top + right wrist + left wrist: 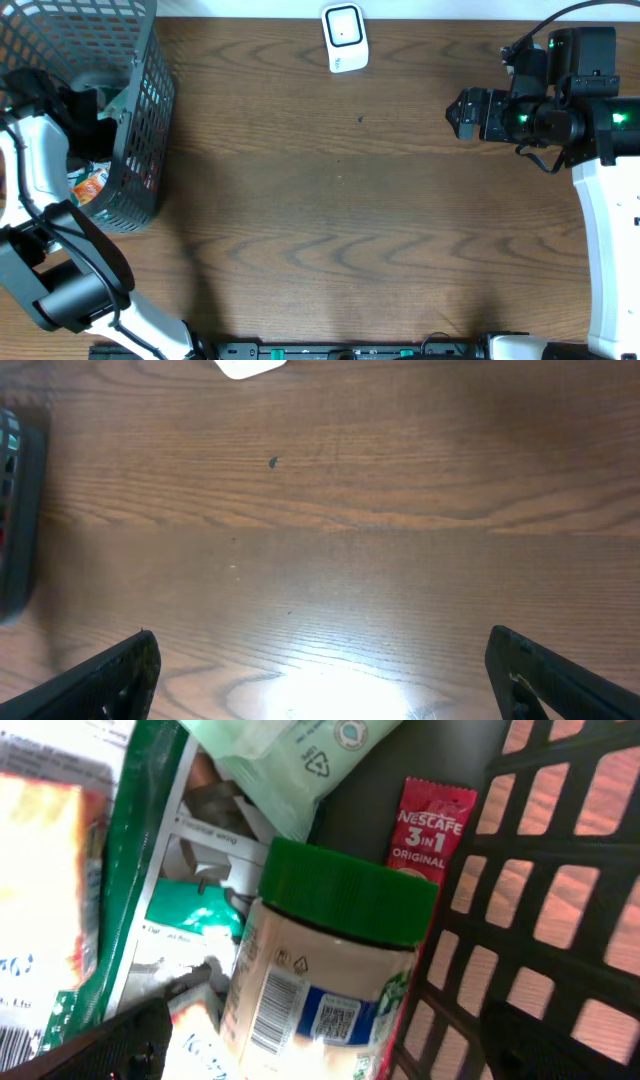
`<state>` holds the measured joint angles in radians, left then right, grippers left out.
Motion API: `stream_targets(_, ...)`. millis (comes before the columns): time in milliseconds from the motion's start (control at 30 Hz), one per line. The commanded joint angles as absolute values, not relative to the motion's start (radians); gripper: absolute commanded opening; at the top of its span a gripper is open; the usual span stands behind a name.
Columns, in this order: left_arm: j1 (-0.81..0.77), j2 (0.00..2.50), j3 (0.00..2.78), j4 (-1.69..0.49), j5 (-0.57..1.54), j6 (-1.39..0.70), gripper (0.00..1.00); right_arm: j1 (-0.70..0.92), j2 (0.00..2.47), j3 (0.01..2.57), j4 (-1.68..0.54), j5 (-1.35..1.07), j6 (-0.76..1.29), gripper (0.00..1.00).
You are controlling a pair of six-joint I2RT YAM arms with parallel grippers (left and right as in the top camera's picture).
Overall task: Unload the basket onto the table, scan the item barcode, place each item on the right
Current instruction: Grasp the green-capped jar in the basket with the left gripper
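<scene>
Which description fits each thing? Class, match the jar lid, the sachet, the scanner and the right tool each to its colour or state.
Things:
1. jar lid
2. sachet
3. scanner
4. right tool

Descriptions:
a. red
b. open
c. white
d. green

Pairs: 1-d, 2-a, 3-c, 4-b

Even overhead light is falling on the table (340, 220), casting soft shadows beside the basket (150, 100). Glare is blooming low in the right wrist view, and the jar (330, 970) up close is looking slightly soft.
</scene>
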<state>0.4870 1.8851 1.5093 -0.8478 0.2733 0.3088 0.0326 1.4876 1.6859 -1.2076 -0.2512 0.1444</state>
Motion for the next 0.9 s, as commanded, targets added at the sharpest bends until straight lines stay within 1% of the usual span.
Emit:
stream_targets(0,0.480,1.886,1.486,-0.823,0.222,0.348,0.98,0.033,1.493,1.706,-1.208,-0.260,0.130,0.99)
stream_targets(433,0.480,1.982,1.475,-0.805,0.223,0.343,1.00,0.033,1.493,1.706,-1.208,-0.260,0.130,0.99)
stream_targets(467,0.480,1.986,1.475,-0.804,0.223,0.343,0.98,0.033,1.493,1.706,-1.208,-0.260,0.130,0.99)
stream_targets(533,0.480,1.987,1.475,-0.799,0.223,0.343,0.91,0.033,1.493,1.706,-1.208,-0.260,0.130,0.99)
stream_targets(567,0.481,1.984,1.475,-0.794,0.223,0.343,0.84,0.033,1.493,1.706,-1.208,-0.260,0.130,0.99)
stream_targets(600,0.481,1.983,1.475,-0.793,0.223,0.343,0.81,0.033,1.493,1.706,-1.208,-0.260,0.130,0.99)
stream_targets(667,0.481,1.982,1.475,-0.788,0.223,0.343,0.69,0.033,1.493,1.706,-1.208,-0.260,0.130,0.99)
stream_targets(733,0.481,1.978,1.476,-0.786,0.223,0.343,0.60,0.033,1.493,1.706,-1.208,-0.260,0.130,0.99)
stream_targets(767,0.481,1.976,1.479,-0.787,0.223,0.343,0.57,0.033,1.493,1.706,-1.208,-0.260,0.130,0.99)
stream_targets(867,0.481,1.958,1.495,-0.787,0.223,0.342,0.55,0.033,1.493,1.706,-1.208,-0.260,0.130,0.99)
